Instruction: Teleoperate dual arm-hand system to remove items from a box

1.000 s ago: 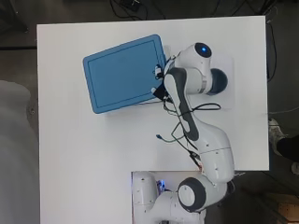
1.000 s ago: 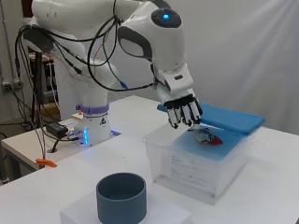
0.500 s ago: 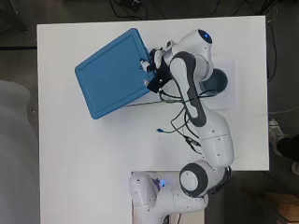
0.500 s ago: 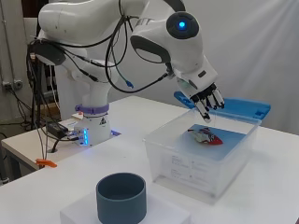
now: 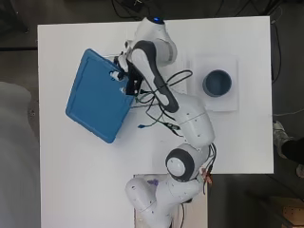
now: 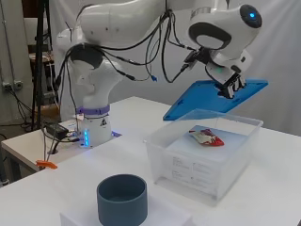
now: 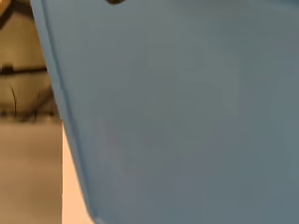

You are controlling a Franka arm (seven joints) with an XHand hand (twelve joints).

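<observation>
The hand is grasping the blue lid by its edge, holding it tilted above the clear box. Judged next: setting the lid aside, then reaching for the red packet lying below.

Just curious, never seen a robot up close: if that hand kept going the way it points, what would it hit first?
The blue lid. It fills the wrist view, and the hand already holds it by one edge above the box.

The robot hand has raised the lid off the box, tilting it and swinging it toward the overhead view's left.
</observation>
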